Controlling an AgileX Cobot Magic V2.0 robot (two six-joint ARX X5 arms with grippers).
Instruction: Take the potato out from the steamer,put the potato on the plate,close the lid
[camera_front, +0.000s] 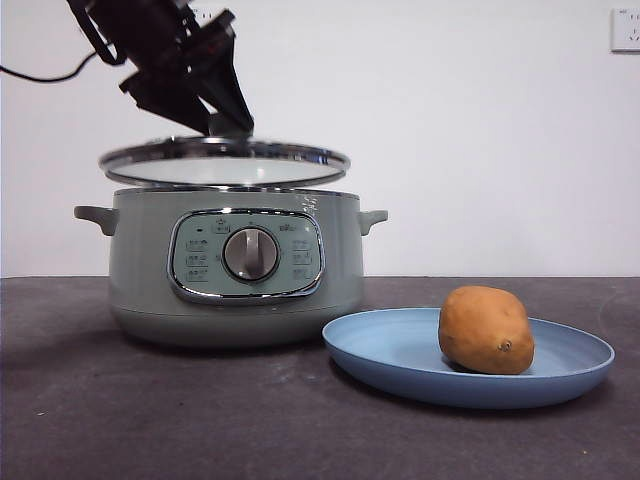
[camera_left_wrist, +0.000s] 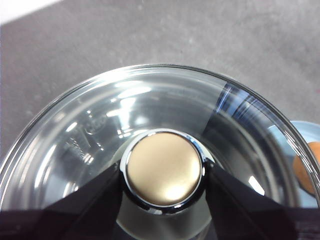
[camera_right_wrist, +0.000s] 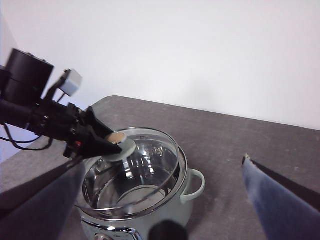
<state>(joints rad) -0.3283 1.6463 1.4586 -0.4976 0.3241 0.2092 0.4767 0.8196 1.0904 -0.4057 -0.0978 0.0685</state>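
The pale green steamer (camera_front: 235, 270) stands left of centre on the dark table. Its glass lid (camera_front: 225, 160) hangs just above the pot's rim, with a thin gap between them. My left gripper (camera_front: 230, 125) comes down from the upper left and is shut on the lid's round knob (camera_left_wrist: 164, 169). The potato (camera_front: 486, 330) lies on the right half of the blue plate (camera_front: 400, 350), to the right of the steamer. My right gripper (camera_right_wrist: 162, 162) is open and empty, high above the table, looking down on the steamer (camera_right_wrist: 187, 200) and the lid (camera_right_wrist: 150, 165).
A white wall rises close behind the table, with a socket (camera_front: 625, 28) at the top right. A black cable (camera_front: 40, 72) trails from the left arm. Dark grey tabletop (camera_front: 150, 420) stretches in front of the steamer and plate.
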